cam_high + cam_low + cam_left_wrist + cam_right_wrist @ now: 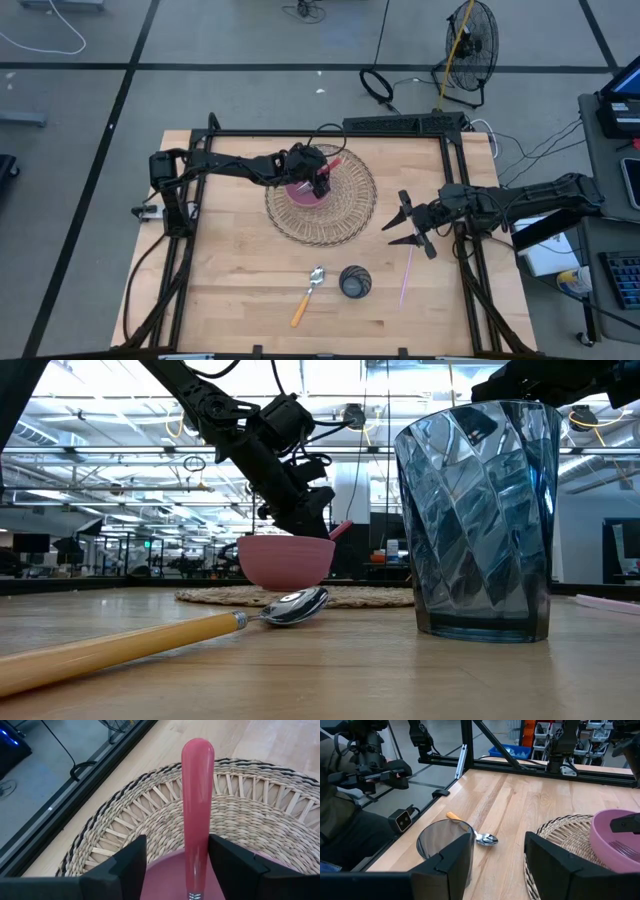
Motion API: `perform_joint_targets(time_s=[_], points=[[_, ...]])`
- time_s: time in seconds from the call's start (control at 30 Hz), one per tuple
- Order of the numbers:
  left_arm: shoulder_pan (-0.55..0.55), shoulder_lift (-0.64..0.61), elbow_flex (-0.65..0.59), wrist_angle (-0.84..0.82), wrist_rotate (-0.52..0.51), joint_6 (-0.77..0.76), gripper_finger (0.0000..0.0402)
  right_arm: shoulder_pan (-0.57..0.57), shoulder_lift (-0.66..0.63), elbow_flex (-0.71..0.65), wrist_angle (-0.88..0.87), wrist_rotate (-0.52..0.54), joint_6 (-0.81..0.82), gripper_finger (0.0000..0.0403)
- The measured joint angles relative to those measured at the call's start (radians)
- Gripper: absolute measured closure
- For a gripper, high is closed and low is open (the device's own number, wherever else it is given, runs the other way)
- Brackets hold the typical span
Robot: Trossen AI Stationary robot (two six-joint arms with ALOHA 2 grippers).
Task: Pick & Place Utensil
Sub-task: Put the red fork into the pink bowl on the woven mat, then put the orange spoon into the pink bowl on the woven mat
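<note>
pink-handled utensil [197, 815] is resting in the pink bowl [286, 561], which is sitting on the woven mat [345, 205] at about 12 o'clock on the table [240, 290]. i am hovering my left gripper [176, 865] right over the bowl, and my fingers [125, 865] are standing wide on either side of the handle, apart from it and not gripping. the handle's long axis is running straight away from my wrist, between the fingers, leaning out over the bowl's rim toward the mat's edge at about 1 o'clock. so i am judging the piece either just set down or ready for closing on. my right gripper [413, 224] is waiting at 3 o'clock, fingers spread and empty, well apart from the bowl. a wooden-handled spoon [306, 296], a dark glass tumbler [355, 281] and a thin pink stick [407, 272] are lying around 6 o'clock, nearer my right arm.
</note>
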Motion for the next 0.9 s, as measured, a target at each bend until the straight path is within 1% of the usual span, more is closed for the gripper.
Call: perform_joint_targets(time_s=[0.13,0.33,0.43,0.7,0.9], points=[[0.000,0.000,0.000,-0.001,0.001,0.008,0.0185,0.000,0.000,0.000,0.000,0.000,0.000,0.0227],[-0.006,-0.002,0.000,-0.002,0.001,0.011,0.0203,0.000,0.000,0.000,0.000,0.000,0.000,0.0227],[-0.013,-0.023,0.000,-0.009,0.002,0.020,0.0210,0.000,0.000,0.000,0.000,0.000,0.000,0.0227],[-0.034,-0.138,0.000,-0.054,0.003,0.046,0.0200,0.000,0.000,0.000,0.004,0.001,0.000,0.0227],[-0.072,-0.231,0.000,-0.162,0.005,0.054,0.0209,0.000,0.000,0.000,0.004,0.002,0.003,0.0227]])
